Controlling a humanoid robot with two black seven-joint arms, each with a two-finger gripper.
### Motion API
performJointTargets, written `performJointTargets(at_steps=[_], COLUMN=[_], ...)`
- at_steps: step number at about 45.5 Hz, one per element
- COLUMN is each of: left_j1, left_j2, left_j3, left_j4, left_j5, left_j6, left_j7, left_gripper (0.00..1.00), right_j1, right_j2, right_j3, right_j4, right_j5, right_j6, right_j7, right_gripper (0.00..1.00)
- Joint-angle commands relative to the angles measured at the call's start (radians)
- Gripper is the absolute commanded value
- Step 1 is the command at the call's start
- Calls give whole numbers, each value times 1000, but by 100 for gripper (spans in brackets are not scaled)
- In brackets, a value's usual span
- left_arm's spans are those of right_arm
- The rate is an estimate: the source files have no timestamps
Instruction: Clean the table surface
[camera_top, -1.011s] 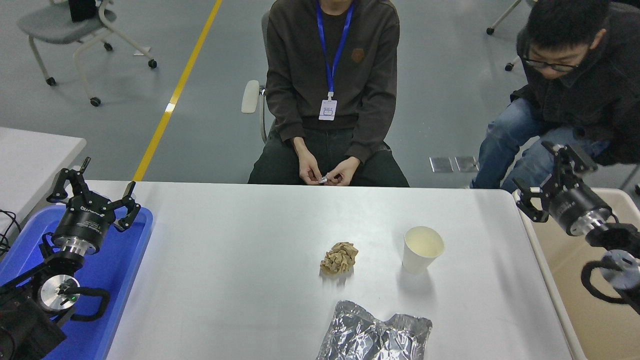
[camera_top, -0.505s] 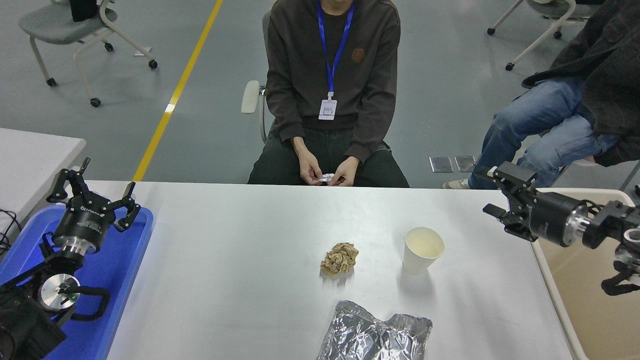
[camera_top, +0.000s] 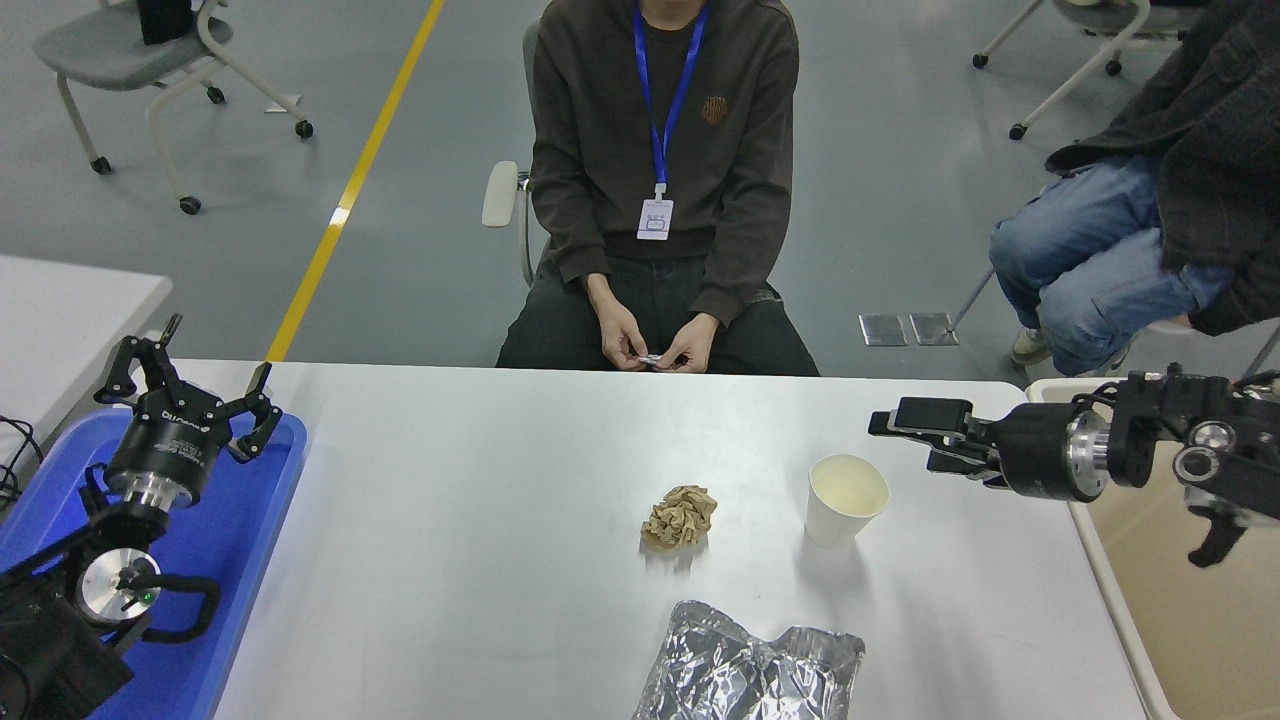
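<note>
While the right tool (camera_top: 905, 432) hangs spread and empty just right of the paper cup (camera_top: 846, 499), which stands on the wide white desk (camera_top: 480, 500) beside a crumpled brown paper ball (camera_top: 679, 516) and a foil bag (camera_top: 745, 672), it should straddle the rim level, then close gently to avoid crushing or tipping. The left tool (camera_top: 190, 375) sits parked, splayed, over the blue tray (camera_top: 235, 540).

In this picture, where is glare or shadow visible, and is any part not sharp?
Head view: soft glare on the table surface near the blue tray; bright reflections on the crumpled foil; short soft shadows below the paper cup and the brown paper ball; the right tool looks slightly blurred; the rest is sharp.
</note>
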Motion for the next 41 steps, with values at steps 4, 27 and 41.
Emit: performJointTargets(at_steps=[4,27,41], left_j1=[0,0,0], left_j2=[0,0,0], left_j3=[0,0,0], left_j4=[-1,-1,1], left_j5=[0,0,0], left_j6=[0,0,0], left_j7=[1,1,1], left_gripper=[100,100,100], right_j1=[70,65,88], right_j2=[154,306,312], right_j3=[-153,-193,-256], right_j4=[-77,-318,-307], right_j5=[-24,-27,-59], right_j6=[-21,-29,-34], right_j7=[-96,-126,-127], right_gripper=[100,100,100])
